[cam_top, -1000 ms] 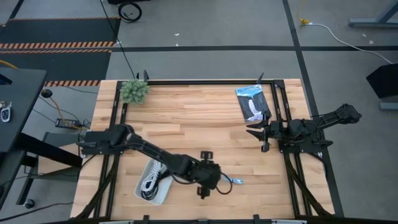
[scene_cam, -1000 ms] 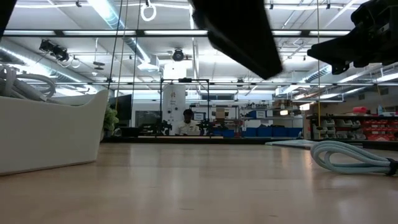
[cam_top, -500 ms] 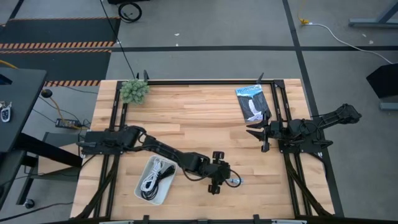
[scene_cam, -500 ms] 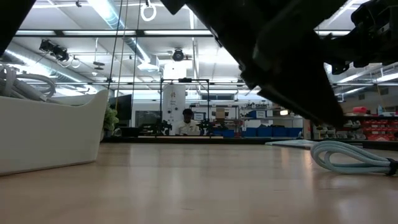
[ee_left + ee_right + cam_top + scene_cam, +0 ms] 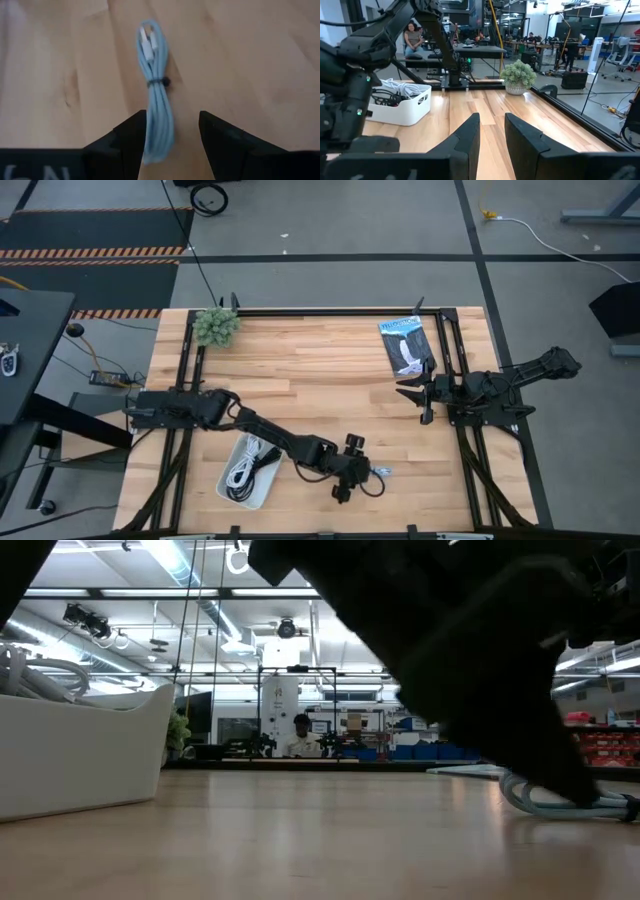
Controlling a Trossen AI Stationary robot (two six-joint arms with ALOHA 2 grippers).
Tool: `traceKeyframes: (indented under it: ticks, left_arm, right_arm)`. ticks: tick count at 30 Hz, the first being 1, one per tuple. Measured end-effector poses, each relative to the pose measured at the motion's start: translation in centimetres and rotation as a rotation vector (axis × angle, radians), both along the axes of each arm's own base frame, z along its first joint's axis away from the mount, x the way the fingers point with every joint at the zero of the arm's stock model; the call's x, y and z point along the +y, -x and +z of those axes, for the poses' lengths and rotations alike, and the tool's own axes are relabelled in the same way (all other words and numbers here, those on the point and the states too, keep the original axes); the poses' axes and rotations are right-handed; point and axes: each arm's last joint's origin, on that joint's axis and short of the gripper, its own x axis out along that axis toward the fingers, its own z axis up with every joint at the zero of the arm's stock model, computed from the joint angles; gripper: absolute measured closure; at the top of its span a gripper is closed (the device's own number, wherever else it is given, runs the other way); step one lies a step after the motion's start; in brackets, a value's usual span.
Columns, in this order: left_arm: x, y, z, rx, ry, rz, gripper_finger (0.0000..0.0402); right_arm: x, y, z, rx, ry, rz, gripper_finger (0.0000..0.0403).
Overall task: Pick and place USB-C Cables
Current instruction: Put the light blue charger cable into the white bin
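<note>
The silvery-grey cable lies coiled flat on the wooden table, bound by a dark tie. My left gripper is open and low over its near end, one finger on each side, and the coil lies close to one finger. From above, this gripper sits just left of the cable. In the low view the arm hides part of the cable. The white tray holds a white and a black cable. My right gripper waits open near the table's right edge.
A black-and-blue retail packet lies at the far right of the table and a small green plant stands at the far left corner. Black frame rails run along the table's sides. People sit at desks in the room beyond.
My left gripper has moved toward the table's right, away from the tray, and come down over the silvery-grey cable until its fingers straddle the coil's end. The cable has stayed where it was.
</note>
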Motion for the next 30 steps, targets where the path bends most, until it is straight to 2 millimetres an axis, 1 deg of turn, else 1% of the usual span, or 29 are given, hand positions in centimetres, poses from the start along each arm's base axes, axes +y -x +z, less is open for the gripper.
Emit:
traceKeyframes:
  ticks: [5,9,13,20,22,24,25,30]
  left_arm:
    - [0.1,-0.2,-1.0,0.016,0.004,0.008,0.0212]
    - [0.3,-0.2,-1.0,0.020,-0.003,0.011,0.0226]
    - [0.4,-0.2,-1.0,0.023,0.004,0.009,0.0263]
    - [0.4,-0.2,-1.0,0.024,0.013,0.029,0.0355]
    - [0.4,-0.1,-0.6,0.025,0.016,0.032,0.0372]
    - [0.4,0.0,0.1,0.037,0.012,0.030,0.0372]
    - [0.4,-0.1,0.9,0.031,0.015,0.031,0.0372]
    - [0.9,0.2,6.3,0.014,0.014,0.052,0.0364]
  right_arm:
    - [0.0,0.0,0.0,-0.001,0.000,0.000,0.0306]
    - [0.0,0.0,0.0,0.001,0.000,0.000,0.0306]
    - [0.0,0.0,0.0,0.000,0.000,0.000,0.0306]
    - [0.0,0.0,0.0,0.000,0.000,0.000,0.0306]
    - [0.0,0.0,0.0,0.000,0.000,0.000,0.0306]
    - [0.0,0.0,0.0,0.000,0.000,0.000,0.0306]
    - [0.0,0.0,0.0,0.000,0.000,0.000,0.0306]
    - [0.0,0.0,0.0,0.000,0.000,0.000,0.0306]
